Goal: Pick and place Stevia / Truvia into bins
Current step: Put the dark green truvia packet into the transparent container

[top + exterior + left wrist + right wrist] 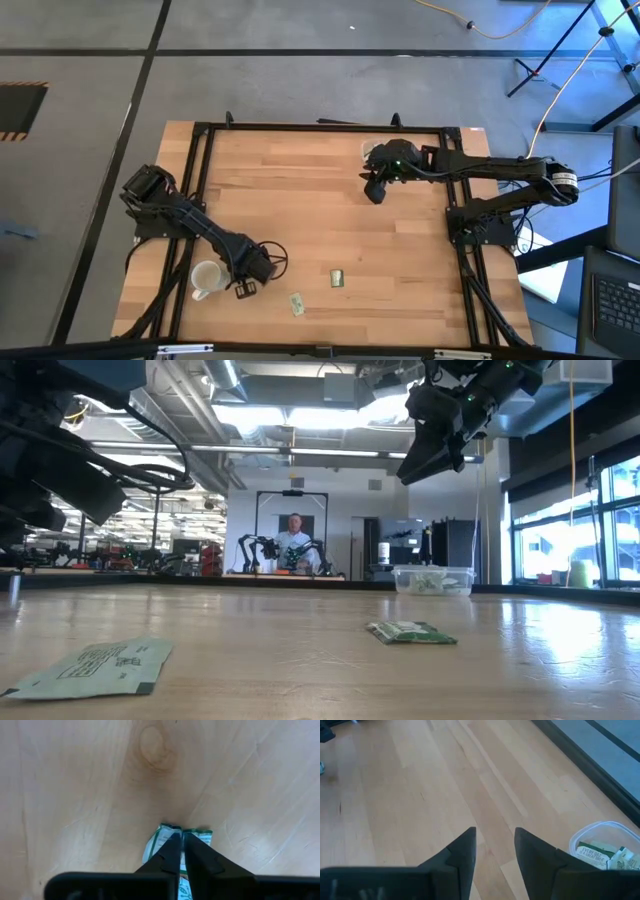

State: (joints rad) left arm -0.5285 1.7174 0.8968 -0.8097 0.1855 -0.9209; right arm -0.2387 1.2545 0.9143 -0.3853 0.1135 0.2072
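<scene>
Two pale green and white sachets lie flat on the wood: one point(338, 277) point(410, 631) mid-table, one point(297, 304) point(95, 665) near the near edge. My left gripper point(245, 288) point(181, 837) is beside the white mug point(205, 278), shut on a third sachet point(170, 831). The clear tub point(372, 150) point(433, 580) point(607, 845) stands by the far edge with sachets inside. My right gripper point(375, 190) point(425, 455) point(495, 845) hangs open, high above the table, just on the near side of the tub. My left gripper pinches the sachet between its two shut fingers point(167, 855), which point down at the wood. The sachet's green-edged end point(200, 834) juts out past the fingertips and to both sides of them. Whether that end touches the table I cannot tell.
The white handled mug stands close to the left gripper on its left side. A black frame point(300, 127) runs round the table's edges. Bare wood point(300, 210) lies between the two arms. A person point(295, 540) shows far behind the table, among other arms.
</scene>
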